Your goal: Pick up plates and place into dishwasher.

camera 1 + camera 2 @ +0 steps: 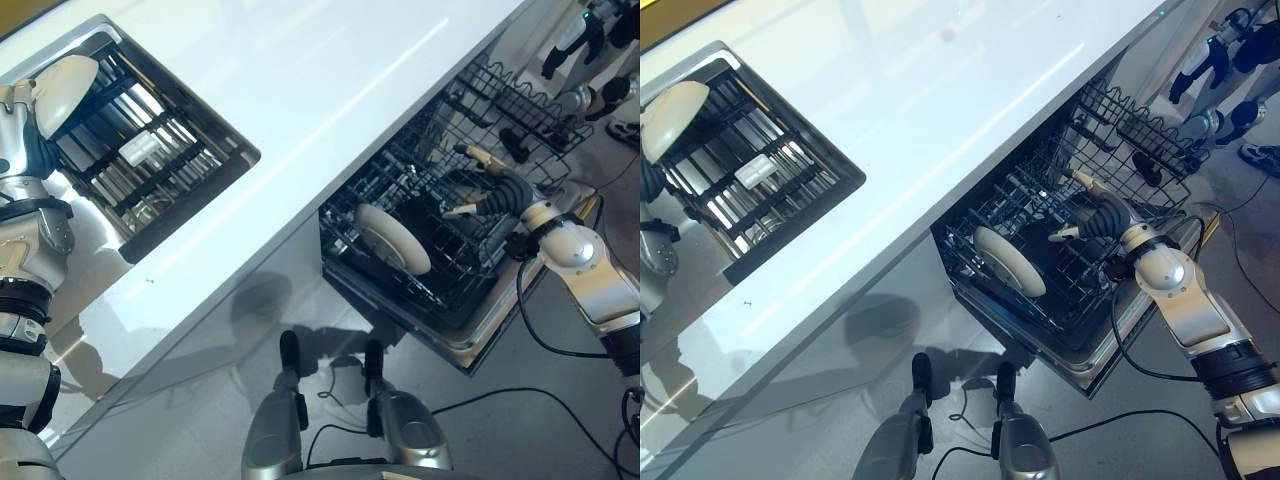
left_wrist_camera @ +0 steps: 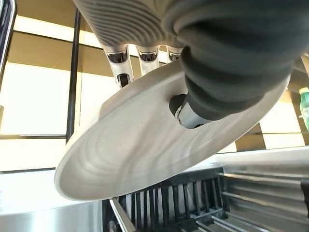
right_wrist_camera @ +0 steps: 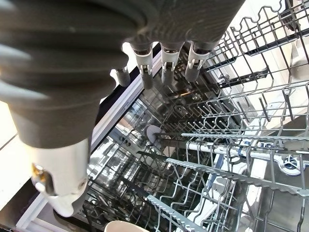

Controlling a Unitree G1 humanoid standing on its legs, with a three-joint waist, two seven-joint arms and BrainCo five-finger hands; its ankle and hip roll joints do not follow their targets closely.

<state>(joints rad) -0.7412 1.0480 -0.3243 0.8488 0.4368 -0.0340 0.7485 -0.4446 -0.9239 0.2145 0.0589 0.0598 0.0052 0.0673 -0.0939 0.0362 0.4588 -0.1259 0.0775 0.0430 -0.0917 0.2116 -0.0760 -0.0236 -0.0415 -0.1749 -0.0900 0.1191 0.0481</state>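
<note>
My left hand (image 2: 227, 67) is shut on a white plate (image 2: 135, 159), thumb on one face and fingers behind the other. It holds the plate (image 1: 65, 88) tilted above the far left end of the sink (image 1: 205, 185). A second white plate (image 1: 392, 238) stands on edge in the dishwasher's pulled-out lower rack (image 1: 455, 270). My right hand (image 1: 497, 195) hovers over that rack, to the right of the standing plate, open with its fingers (image 3: 165, 63) spread and nothing in it.
The sink holds a dark slatted drying rack (image 1: 150, 175) with a small white object (image 1: 140, 150) on it. A white countertop (image 1: 330, 90) runs between the sink and the dishwasher. The upper wire rack (image 1: 520, 100) juts out at the far right, with dark legs (image 1: 590, 40) beyond it.
</note>
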